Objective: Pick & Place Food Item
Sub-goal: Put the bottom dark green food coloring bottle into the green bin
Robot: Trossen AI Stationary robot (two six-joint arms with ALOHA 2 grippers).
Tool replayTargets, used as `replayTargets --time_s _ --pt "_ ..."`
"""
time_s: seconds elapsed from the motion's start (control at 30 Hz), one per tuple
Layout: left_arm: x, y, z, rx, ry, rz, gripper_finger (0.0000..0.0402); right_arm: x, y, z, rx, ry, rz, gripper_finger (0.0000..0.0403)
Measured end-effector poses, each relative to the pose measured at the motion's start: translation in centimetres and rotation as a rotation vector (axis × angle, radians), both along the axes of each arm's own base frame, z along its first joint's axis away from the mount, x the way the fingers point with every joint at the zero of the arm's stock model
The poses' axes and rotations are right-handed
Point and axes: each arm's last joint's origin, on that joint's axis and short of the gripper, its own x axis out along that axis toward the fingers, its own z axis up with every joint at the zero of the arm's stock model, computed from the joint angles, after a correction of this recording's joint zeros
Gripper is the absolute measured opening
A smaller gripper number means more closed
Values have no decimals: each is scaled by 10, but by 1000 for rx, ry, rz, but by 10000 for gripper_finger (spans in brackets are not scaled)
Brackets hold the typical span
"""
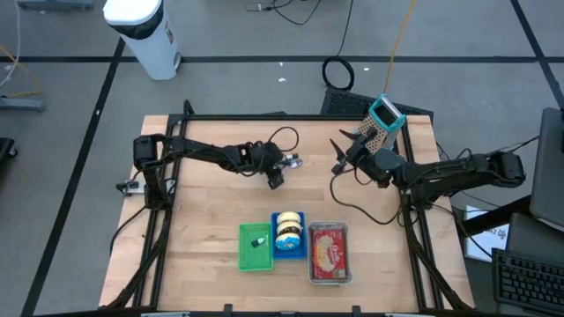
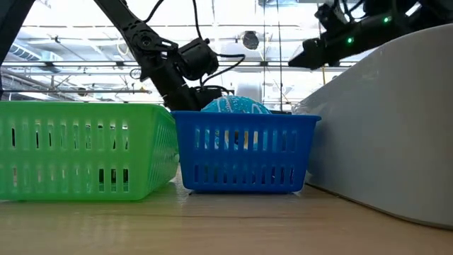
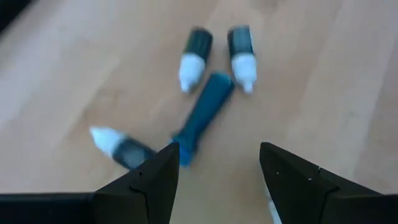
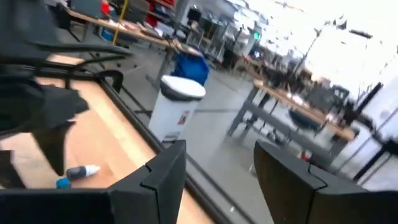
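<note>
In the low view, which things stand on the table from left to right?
Green basket → blue basket, with a light blue patterned item showing above its rim → white container.

Items I can see on the worktop [image 1: 203, 220]:

1. Green basket [image 1: 256, 247], slatted plastic, upright, near the front edge; one small dark item lies inside.
2. Blue basket [image 1: 289, 252], slatted plastic, upright, touching the green one's side; it holds a round food item in blue-patterned wrap [image 2: 235, 106], rising above the rim.
3. Clear tray [image 1: 330, 254] with red packaged food, just beside the blue basket.
4. Small tubes [image 3: 200, 48], dark bodies with white tips, plus one blue tube [image 3: 202, 117], all lying flat and loosely clustered mid-worktop.
</note>
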Motion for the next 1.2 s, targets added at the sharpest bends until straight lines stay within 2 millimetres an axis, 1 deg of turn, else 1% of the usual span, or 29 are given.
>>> replayTargets --time_s 0.2,0.33,0.43,0.57,0.77,0.87,1.0,1.2 --pt "2 -21 -2 -62 4 13 225 -1 -3 -9 121 -18 -14 180" --pt "4 -30 -2 -76 -3 41 225 0 2 -14 208 -43 13 180" --pt "4 -31 -2 -50 -2 85 225 2 8 -17 282 -54 117 180" --pt "2 -27 -2 -19 5 113 225 4 16 -18 377 -83 253 180" --pt "1 -23 -3 -46 6 115 225 6 29 -18 517 -128 389 180" --pt "0 -24 -3 -74 5 142 225 7 37 -16 550 -148 465 180" --pt "1 -27 -4 -112 12 99 225 7 43 -15 546 -149 496 180" --pt "1 -35 -5 -114 34 35 225 7 44 -15 546 -147 499 180"
